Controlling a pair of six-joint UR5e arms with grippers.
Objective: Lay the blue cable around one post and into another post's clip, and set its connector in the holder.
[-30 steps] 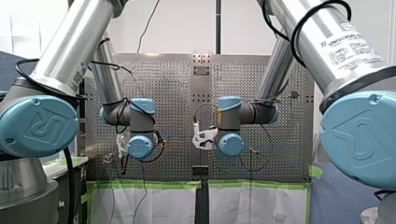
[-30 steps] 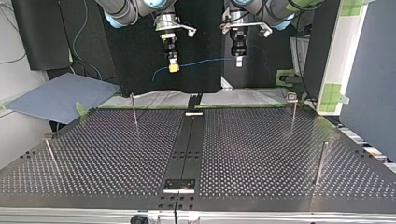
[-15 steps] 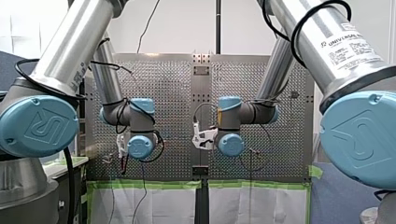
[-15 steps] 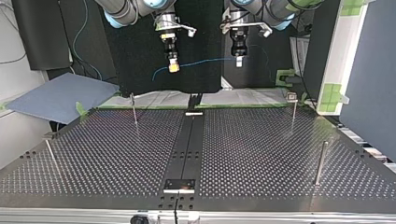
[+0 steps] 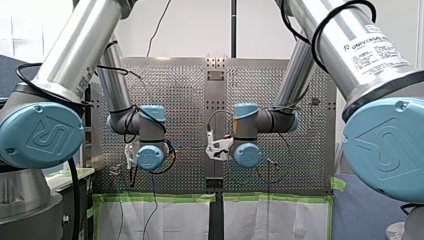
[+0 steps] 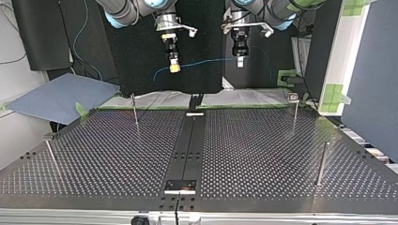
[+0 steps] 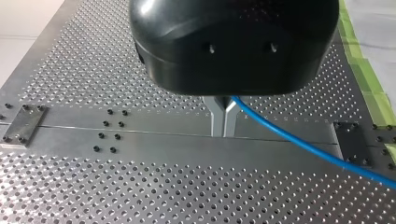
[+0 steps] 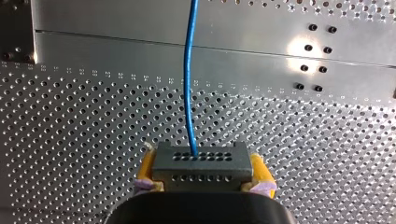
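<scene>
- My right gripper (image 8: 203, 173) is clenched on the connector (image 8: 201, 161), a dark block pinched between its yellow pads (image 8: 259, 170).
- The blue cable (image 8: 188, 84) leaves the connector's face and runs straight ahead, towards the centre strip (image 8: 187, 44) of the bench (image 8: 70, 140) below.
- My left gripper (image 7: 223, 119) is closed on the cable further along, on my left arm's side of the centre strip. Its metal fingers are pressed together and the blue line comes out to one side.
- The cable's long axis therefore lies from gripper to gripper, across the centre strip and well above it (none of this span touches the bench).
- Posts stand well apart on both sides of the centre strip. The thin post (image 6: 294, 105) with a small square head, on my left arm's side of the strip, looks to me like the clip post. My left gripper is the nearer one to it. A plain post (image 6: 321, 164) stands on the same side.
- A small plate (image 6: 180, 185) on the centre strip's end furthest from the grippers may be the holder, but I cannot tell.
- The label (image 5: 372, 46) on my right arm's tube reads "UNIVERSAL ROBOTS".
</scene>
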